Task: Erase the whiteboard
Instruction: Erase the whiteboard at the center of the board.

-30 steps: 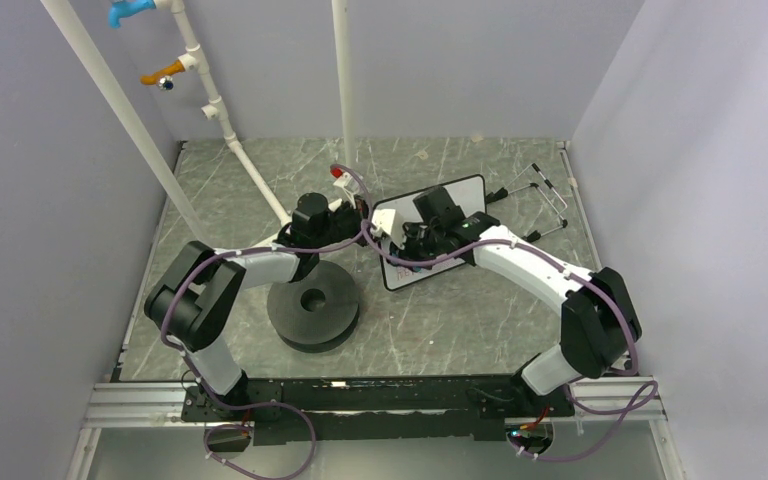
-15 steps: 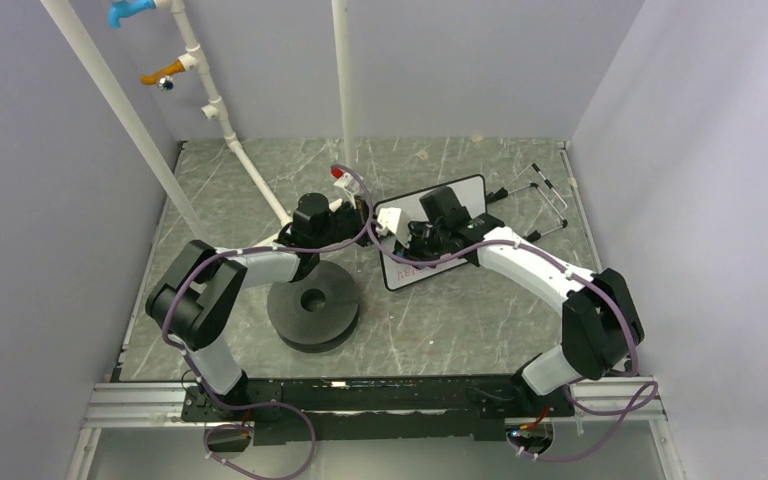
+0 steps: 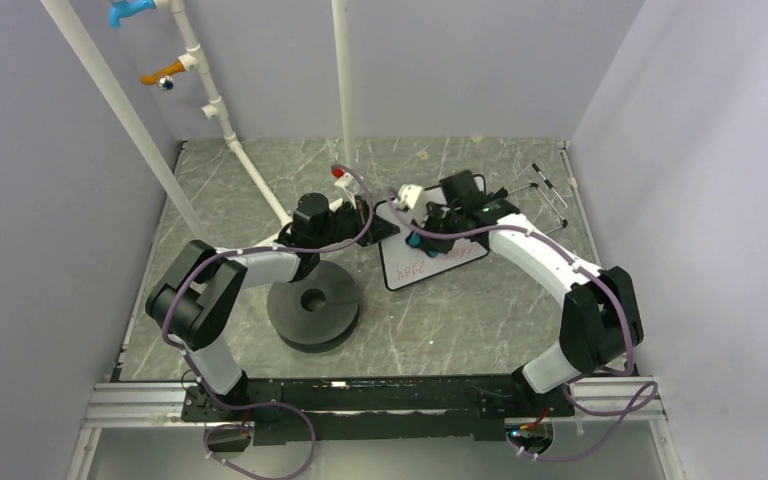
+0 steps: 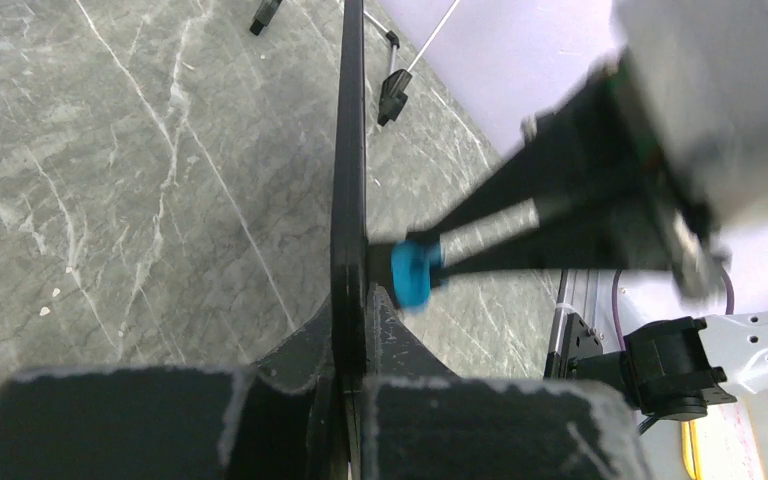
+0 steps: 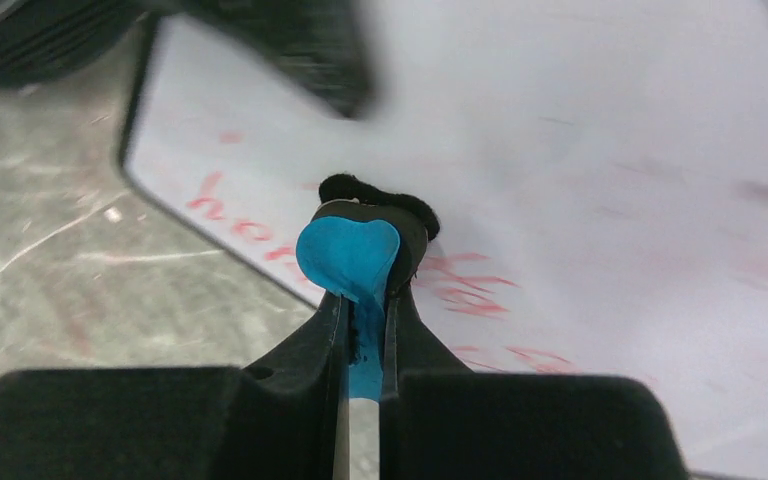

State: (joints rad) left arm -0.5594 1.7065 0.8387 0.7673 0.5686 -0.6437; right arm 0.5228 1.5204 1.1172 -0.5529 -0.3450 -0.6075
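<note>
The right claw (image 5: 365, 300) is pinched on a small blue-and-black eraser (image 5: 348, 250), whose dark pad is set against the whiteboard (image 5: 600, 120); the left claw (image 4: 348, 340) is clamped on the board's thin black edge, by which it is steadied; the board is found towards the middle of the desk (image 3: 480, 320), near a black disc (image 3: 312, 305). The far part is seen wiped, with only faint pink smears; red handwriting (image 5: 235, 215) along the near edge is not yet erased; the task is judged partly done.
</note>
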